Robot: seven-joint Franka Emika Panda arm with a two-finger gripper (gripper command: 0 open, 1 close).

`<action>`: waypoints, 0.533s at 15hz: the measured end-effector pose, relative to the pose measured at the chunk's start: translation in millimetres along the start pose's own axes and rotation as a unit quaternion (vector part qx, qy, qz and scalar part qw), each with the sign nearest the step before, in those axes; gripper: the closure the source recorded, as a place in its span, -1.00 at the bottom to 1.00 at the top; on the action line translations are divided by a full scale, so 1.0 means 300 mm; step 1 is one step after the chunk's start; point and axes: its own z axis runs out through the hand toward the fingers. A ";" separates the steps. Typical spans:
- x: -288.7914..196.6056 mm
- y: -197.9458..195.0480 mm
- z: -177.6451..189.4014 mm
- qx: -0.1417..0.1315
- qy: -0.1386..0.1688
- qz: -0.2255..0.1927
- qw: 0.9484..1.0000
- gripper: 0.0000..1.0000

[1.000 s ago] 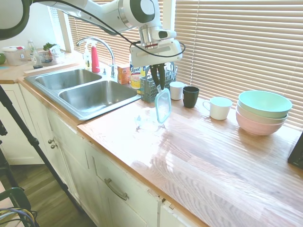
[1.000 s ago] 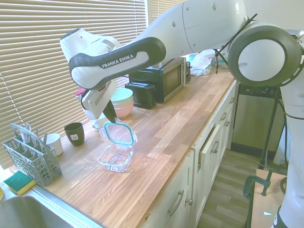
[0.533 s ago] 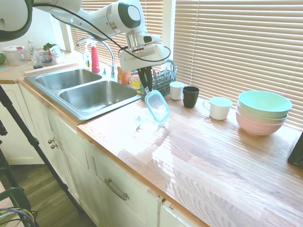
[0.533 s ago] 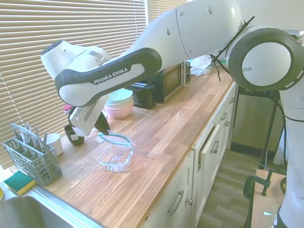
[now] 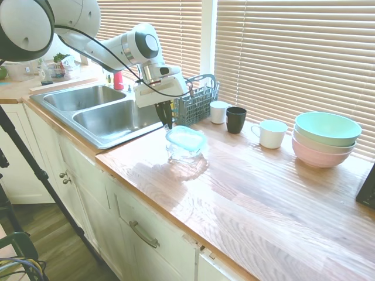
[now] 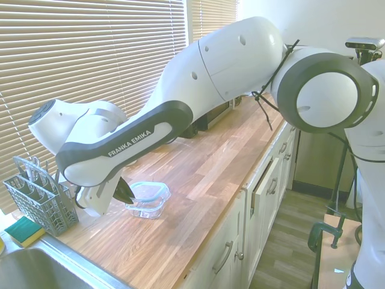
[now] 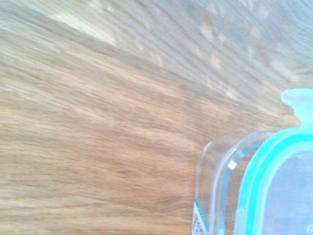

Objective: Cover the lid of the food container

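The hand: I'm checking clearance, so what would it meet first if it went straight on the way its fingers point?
Probably the food container: the hand points down at the lid's edge. Depth is unclear.

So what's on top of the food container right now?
The lid lies flat over the food container, with the claw at its edge. Whether it is pressed fully shut cannot be seen, nor anything inside.
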 end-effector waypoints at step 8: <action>0.013 -0.006 0.052 -0.010 -0.001 0.008 1.000 1.00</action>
